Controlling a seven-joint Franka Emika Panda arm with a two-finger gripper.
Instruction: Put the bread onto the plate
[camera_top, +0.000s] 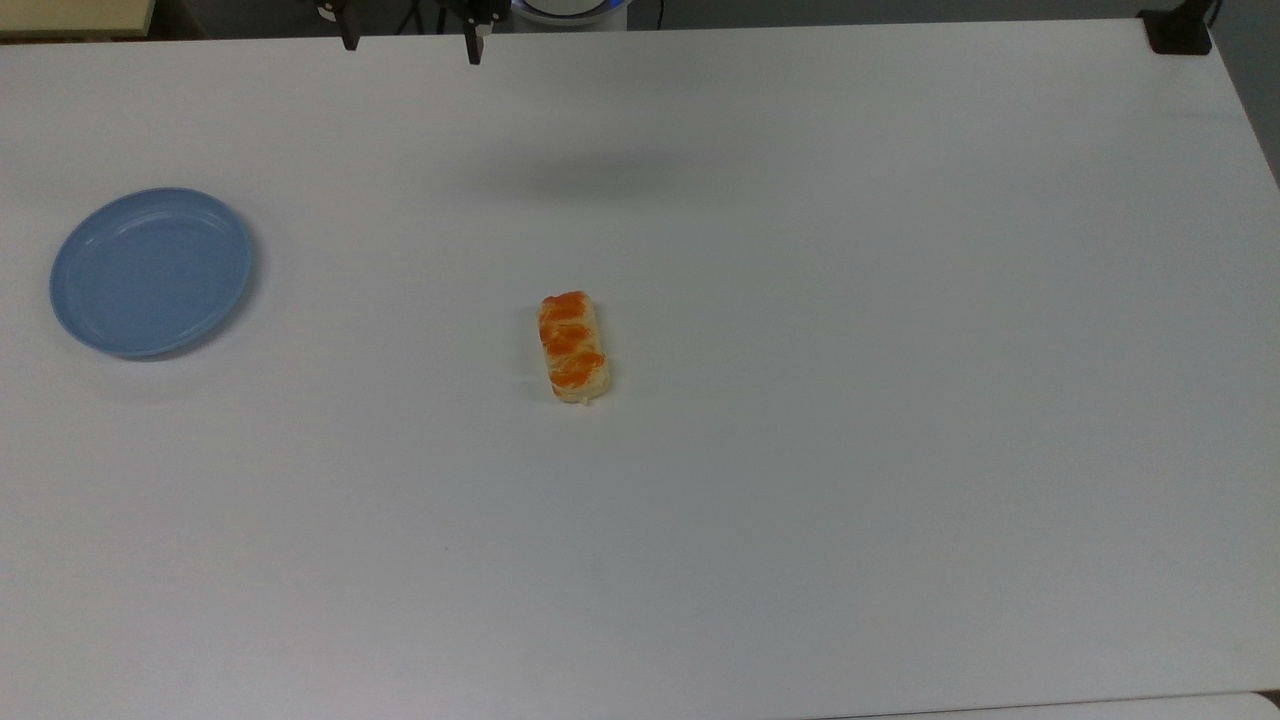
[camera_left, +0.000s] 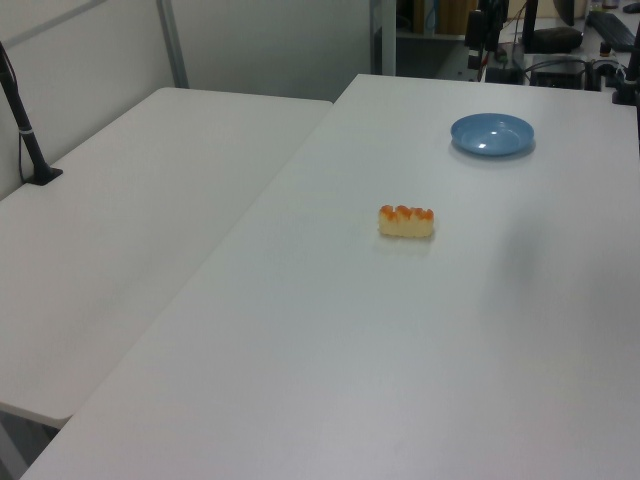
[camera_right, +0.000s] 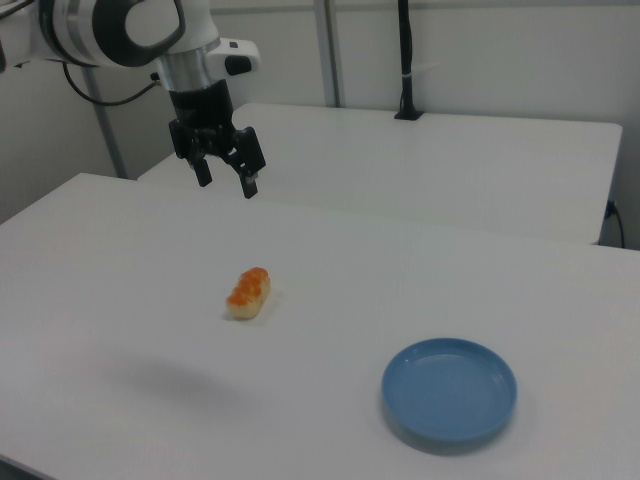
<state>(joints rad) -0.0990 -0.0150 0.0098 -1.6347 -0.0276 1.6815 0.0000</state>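
One oblong pale-yellow, orange-glazed bun (camera_top: 574, 346) at top view centre: likely light, soft; grasp across long sides. Black two-finger gripper (camera_right: 224, 180) spread, empty.

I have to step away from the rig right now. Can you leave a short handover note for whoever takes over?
Gripper: open, empty, raised above the table, apart from the bread.
Bread: lying flat mid-table, untouched.
Plate: bare, at the top view's left, well apart from the bread.
Done: nothing yet.
Left: lower onto the bread, grasp it, carry it to the plate, release.
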